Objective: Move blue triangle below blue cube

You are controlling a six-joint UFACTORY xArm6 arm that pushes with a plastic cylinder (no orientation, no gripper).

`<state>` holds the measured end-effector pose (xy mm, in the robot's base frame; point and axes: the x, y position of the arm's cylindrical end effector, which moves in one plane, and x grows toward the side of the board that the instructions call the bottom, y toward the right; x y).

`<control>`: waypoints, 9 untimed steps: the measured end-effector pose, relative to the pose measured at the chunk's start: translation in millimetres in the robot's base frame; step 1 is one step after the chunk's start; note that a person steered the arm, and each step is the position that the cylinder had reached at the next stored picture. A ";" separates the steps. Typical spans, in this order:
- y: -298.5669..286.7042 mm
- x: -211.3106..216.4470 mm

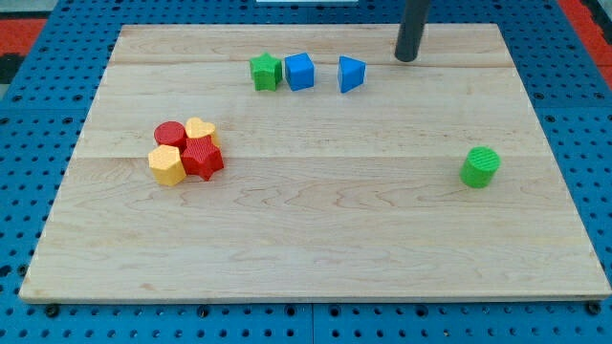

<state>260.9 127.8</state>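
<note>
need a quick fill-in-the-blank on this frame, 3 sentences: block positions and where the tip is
1. The block directly to the view's left of the blue cube is the ____ star.
2. The blue triangle sits to the view's ____ of the blue cube.
3. My tip is up and to the view's right of the blue ____.

Missing words: green; right; triangle

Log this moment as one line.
tip upper right of blue triangle, apart | blue triangle right of blue cube | move: not done
</note>
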 end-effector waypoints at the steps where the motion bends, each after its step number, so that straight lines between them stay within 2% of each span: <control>1: -7.6 34.0; 2: -10.8 30.1; 3: -11.1 -1.5; 4: -36.3 -0.4; 6: -95.2 65.0; 7: -62.8 71.0; 8: 1.5 74.6; 9: -7.3 86.2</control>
